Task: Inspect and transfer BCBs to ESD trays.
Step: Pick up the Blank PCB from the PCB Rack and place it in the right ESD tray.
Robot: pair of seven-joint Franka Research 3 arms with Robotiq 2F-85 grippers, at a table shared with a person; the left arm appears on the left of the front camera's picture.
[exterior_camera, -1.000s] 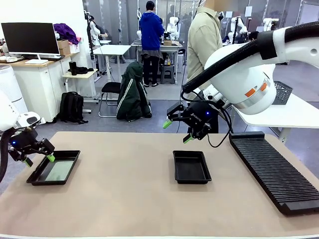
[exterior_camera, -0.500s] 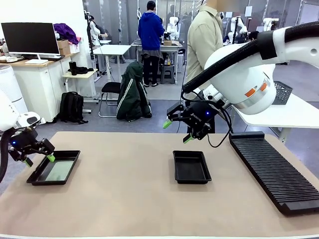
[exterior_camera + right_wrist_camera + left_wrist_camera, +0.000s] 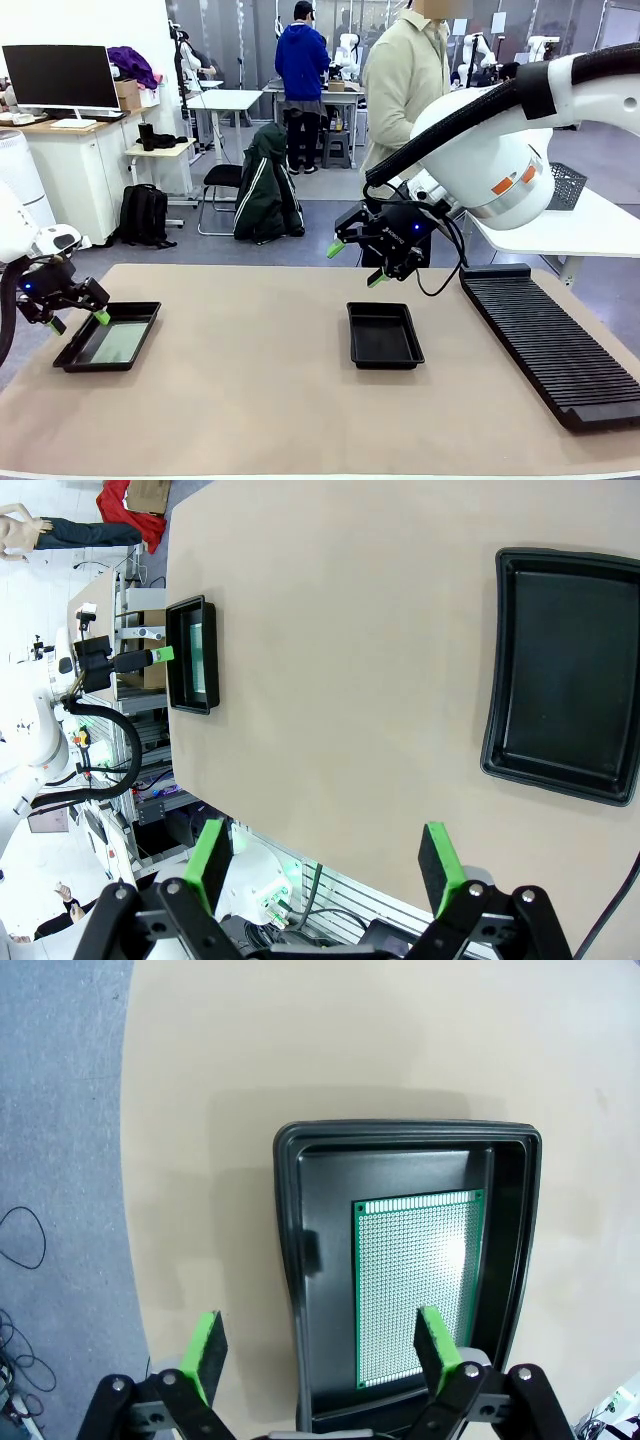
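A green BCB (image 3: pixel 415 1295) lies flat in the left ESD tray (image 3: pixel 290 1260), which sits near the table's left edge (image 3: pixel 146 335). My left gripper (image 3: pixel 79 321) hovers open just above that tray's near-left end. In the left wrist view its fingers (image 3: pixel 320 1348) straddle the tray's rim, one pad (image 3: pixel 437 1342) over the board and the other over bare table. A second ESD tray (image 3: pixel 384 338) lies empty at mid-table (image 3: pixel 565 675). My right gripper (image 3: pixel 356 264) hangs open in the air beyond that tray, with nothing between its fingers (image 3: pixel 325 865).
A long black slotted rack (image 3: pixel 550 340) runs along the table's right side. A person in a beige jacket (image 3: pixel 405 80) stands at the far side behind my right gripper. Bare tan tabletop (image 3: pixel 240 380) spreads between the two trays.
The person at the far side has shifted a little to the left. Neither arm has moved, and both grippers stay open.
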